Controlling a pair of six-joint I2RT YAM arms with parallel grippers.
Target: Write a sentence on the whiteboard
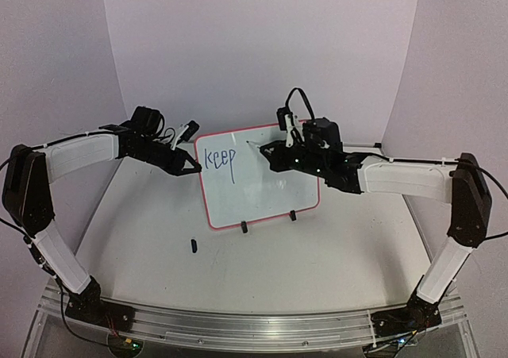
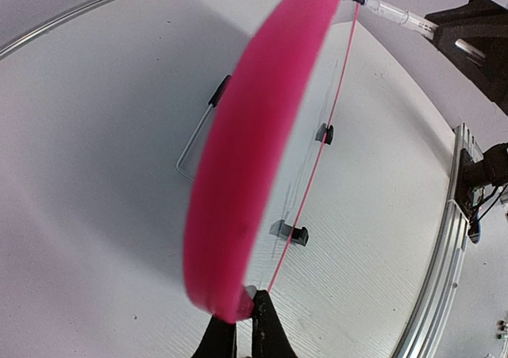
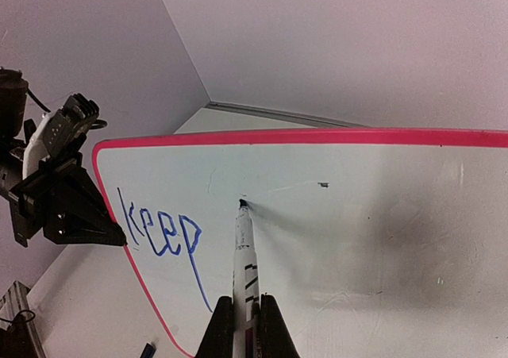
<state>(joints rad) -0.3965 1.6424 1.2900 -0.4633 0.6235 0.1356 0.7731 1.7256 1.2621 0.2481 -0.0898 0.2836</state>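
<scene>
Indoors, pale table (image 1: 317,247) and walls (image 1: 262,48); left jaws clamp whiteboard (image 1: 270,187), right jaws clamp marker (image 3: 243,239)

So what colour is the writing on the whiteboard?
Blue; the word shows best in the right wrist view.

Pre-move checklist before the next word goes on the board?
1. Grip of left tool on whiteboard edge: ok.
2. Grip of right tool on marker: ok.
3. Marker tip actually touching the board: cannot tell.
4. Tip sits right of "keep", blank space ahead: ok.
5. small dark object in front of board, clear of both arms: ok.
</scene>
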